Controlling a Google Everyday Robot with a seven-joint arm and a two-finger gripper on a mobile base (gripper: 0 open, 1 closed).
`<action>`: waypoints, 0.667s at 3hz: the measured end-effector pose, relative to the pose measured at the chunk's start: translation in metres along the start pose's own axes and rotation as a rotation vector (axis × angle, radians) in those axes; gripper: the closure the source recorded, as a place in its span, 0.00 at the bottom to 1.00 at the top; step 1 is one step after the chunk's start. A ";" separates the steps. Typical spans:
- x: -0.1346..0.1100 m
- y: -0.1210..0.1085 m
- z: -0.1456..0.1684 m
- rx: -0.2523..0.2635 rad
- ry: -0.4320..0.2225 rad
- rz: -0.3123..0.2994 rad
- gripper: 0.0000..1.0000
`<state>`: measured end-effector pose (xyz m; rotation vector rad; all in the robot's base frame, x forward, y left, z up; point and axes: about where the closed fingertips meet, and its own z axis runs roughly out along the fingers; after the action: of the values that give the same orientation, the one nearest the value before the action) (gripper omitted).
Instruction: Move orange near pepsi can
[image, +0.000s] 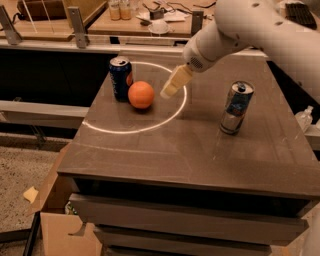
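Note:
The orange (141, 95) rests on the dark table top (190, 150), just right of the dark blue pepsi can (120, 77) and almost touching it. The can stands upright near the table's far left corner. My gripper (171, 86) hangs from the white arm (240, 30) a little to the right of the orange, raised above the table. It is apart from the orange and holds nothing.
A taller silver can with blue and red print (236, 107) stands upright on the right side of the table. A bright ring of light (135, 127) lies on the table top. Cardboard boxes (55, 225) sit on the floor at lower left. A cluttered bench (150, 15) runs behind.

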<state>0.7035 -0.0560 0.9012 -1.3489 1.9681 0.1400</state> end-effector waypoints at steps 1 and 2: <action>0.005 -0.041 -0.036 0.103 0.008 -0.010 0.00; 0.000 -0.084 -0.066 0.204 0.018 -0.044 0.00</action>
<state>0.7410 -0.1241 0.9742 -1.2630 1.9092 -0.0920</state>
